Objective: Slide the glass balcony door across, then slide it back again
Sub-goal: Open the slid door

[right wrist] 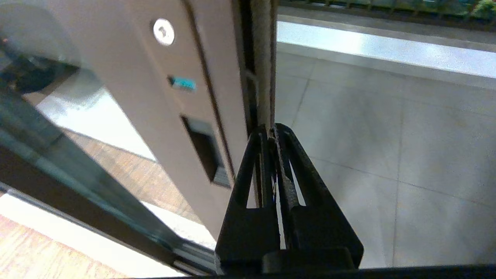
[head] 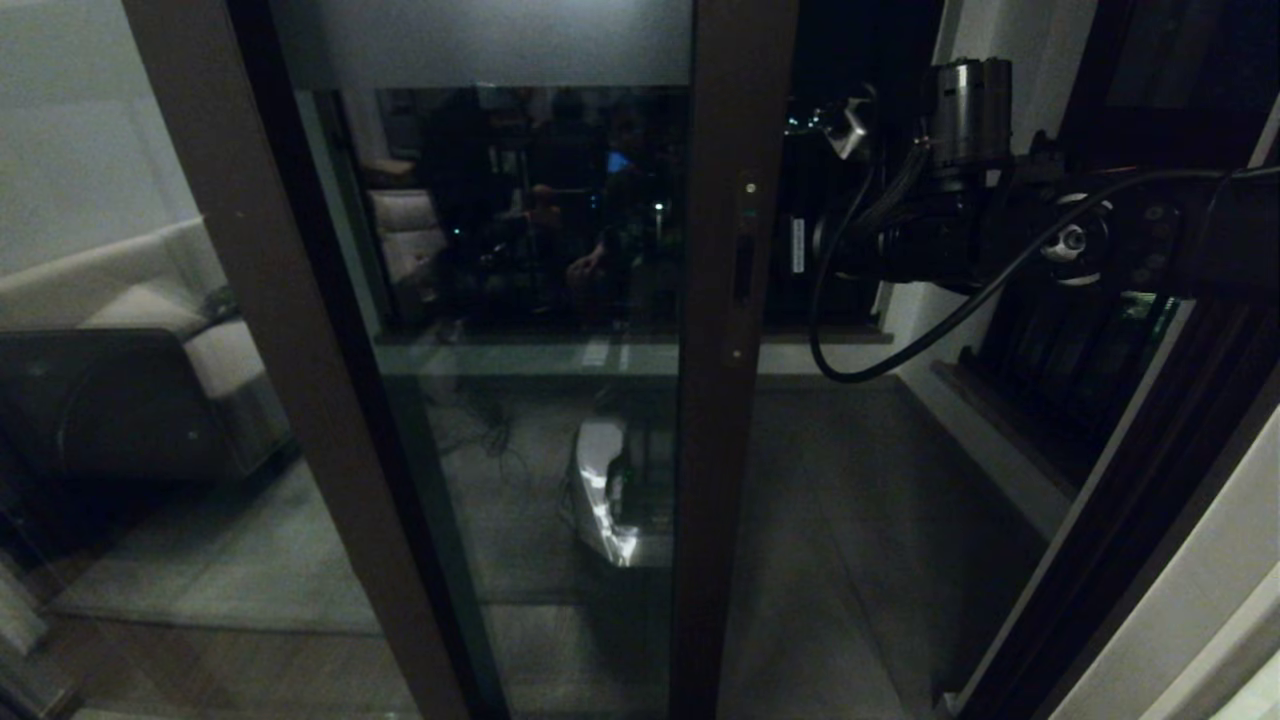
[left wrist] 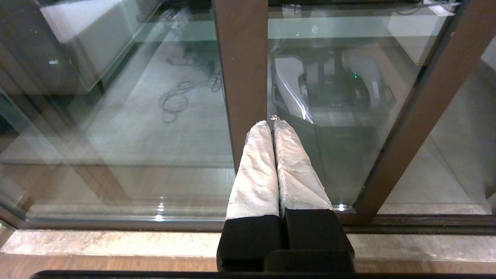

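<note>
A dim night-time view from the robot's head looks at a sliding balcony doorway. At far left, behind a fixed brown-framed glass pane (head: 150, 420), a pale sofa (head: 150, 310) shows inside the room. A slanting brown frame post (head: 290, 380) separates that pane from the glass balcony door (head: 540, 300), which fills the middle of the view; it has a frosted band (head: 480, 40) across its top, and its glass reflects dark shapes and small lights. The door's edge stile (head: 735, 300) runs top to bottom just right of centre, with a narrow recessed handle slot (head: 743, 268) partway up and a small screw above it. Right of the stile the doorway stands open onto the grey tiled balcony floor (head: 860, 520). The right arm reaches in from the right at handle height, trailing a looped black cable (head: 850, 350). In the right wrist view, the right gripper (right wrist: 274, 130) has its two black fingers pressed together, the tips just at the open edge of the stile, beside the handle slot (right wrist: 205, 149); whether they touch it is unclear. In the left wrist view, the left gripper (left wrist: 271, 124) points nearly level at the glass, well above the floor track (left wrist: 116, 224), its white-wrapped fingers (left wrist: 257, 166) pressed together and holding nothing.
</note>
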Available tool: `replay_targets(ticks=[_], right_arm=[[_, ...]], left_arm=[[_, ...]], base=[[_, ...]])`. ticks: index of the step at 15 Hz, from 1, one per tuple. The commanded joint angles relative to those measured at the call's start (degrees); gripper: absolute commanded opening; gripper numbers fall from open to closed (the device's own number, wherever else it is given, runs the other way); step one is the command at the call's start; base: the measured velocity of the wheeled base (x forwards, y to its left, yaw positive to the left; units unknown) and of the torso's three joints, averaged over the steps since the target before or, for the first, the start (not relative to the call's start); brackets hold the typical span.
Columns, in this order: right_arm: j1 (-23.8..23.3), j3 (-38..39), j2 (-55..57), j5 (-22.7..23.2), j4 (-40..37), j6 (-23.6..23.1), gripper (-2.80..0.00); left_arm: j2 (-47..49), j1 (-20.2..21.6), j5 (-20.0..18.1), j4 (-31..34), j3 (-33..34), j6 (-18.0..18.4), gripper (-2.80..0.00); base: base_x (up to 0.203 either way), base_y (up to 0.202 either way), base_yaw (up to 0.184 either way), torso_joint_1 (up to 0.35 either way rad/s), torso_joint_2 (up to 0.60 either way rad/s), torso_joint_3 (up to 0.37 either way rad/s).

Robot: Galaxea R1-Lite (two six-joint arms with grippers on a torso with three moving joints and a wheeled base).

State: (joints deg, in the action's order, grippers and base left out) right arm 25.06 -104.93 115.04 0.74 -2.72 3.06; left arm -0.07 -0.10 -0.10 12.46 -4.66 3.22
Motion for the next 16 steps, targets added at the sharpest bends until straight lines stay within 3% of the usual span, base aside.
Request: replay_targets(ticks=[1,3,6,13,16], right_arm=[[0.8,-0.4,0.7,-0.1,0.0,0.0,-2.80],[1.4,-0.8,1.1,-0.1,0.0,0.1,-2.80],[3.1,-2.9,2.8,-4.2,0.1,0.0,-2.80],[4.3,-2.9,3.0,-4.7,-0.1,0.0,-2.80],[3.9,1.4,-0.7,-4.7,-1.1,0.0,-2.80]], left_arm=[[0.1,0.0,0.0,0.1,0.0,0.0,-2.80],[0.1,0.0,0.0,0.1,0.0,0.0,-2.80],[0.1,0.0,0.0,0.1,0.0,0.0,-2.80],[0.1,0.0,0.0,0.1,0.0,0.0,-2.80],[0.1,0.0,0.0,0.1,0.0,0.0,-2.80]], base=[[0.000,0.000,0.000,0.000,0.00,0.000],[0.000,0.000,0.000,0.000,0.00,0.000],[0.000,0.000,0.000,0.000,0.00,0.000],[0.000,0.000,0.000,0.000,0.00,0.000],[0.000,0.000,0.000,0.000,0.00,0.000]])
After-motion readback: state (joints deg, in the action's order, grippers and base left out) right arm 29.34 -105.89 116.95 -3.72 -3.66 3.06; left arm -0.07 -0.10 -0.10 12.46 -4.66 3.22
